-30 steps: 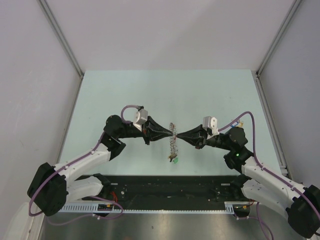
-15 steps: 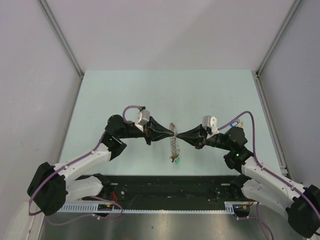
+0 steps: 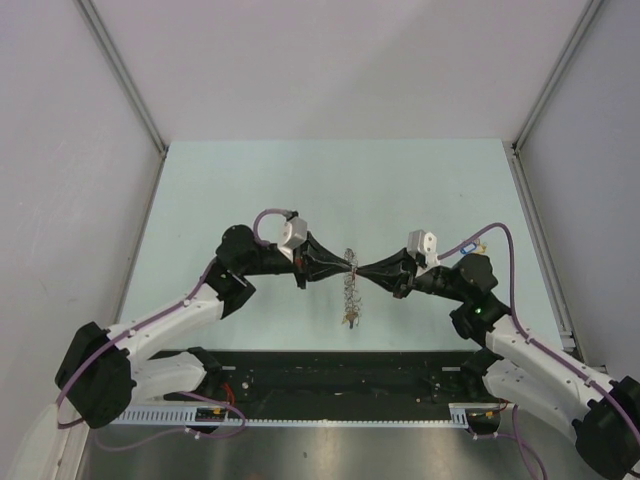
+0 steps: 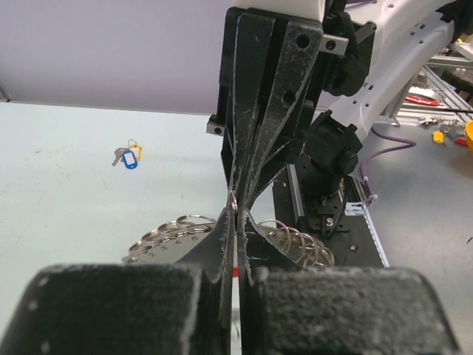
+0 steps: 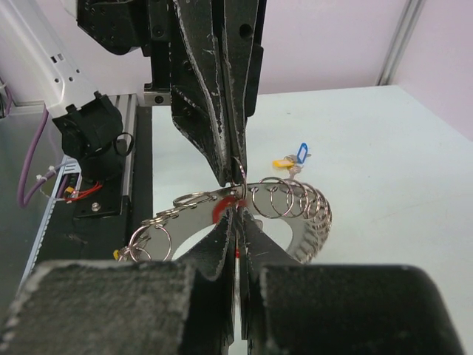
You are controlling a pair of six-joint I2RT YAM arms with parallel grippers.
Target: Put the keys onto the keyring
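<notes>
left gripper (image 3: 351, 267) and right gripper (image 3: 362, 270) tip to tip, fingers (image 5: 216, 248) pressed together, both pinching the keyring (image 3: 348, 292); it droops below, long axis crosswise. Loose keys (image 4: 127, 157) on worktop (image 3: 250, 180) behind right gripper, so right arm (image 3: 520, 350) looks nearer.

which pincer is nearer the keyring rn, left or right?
Neither, a tie. Left pincer is shut on the top of the keyring from the left; right pincer is shut on the same spot from the right, tips meeting.
</notes>
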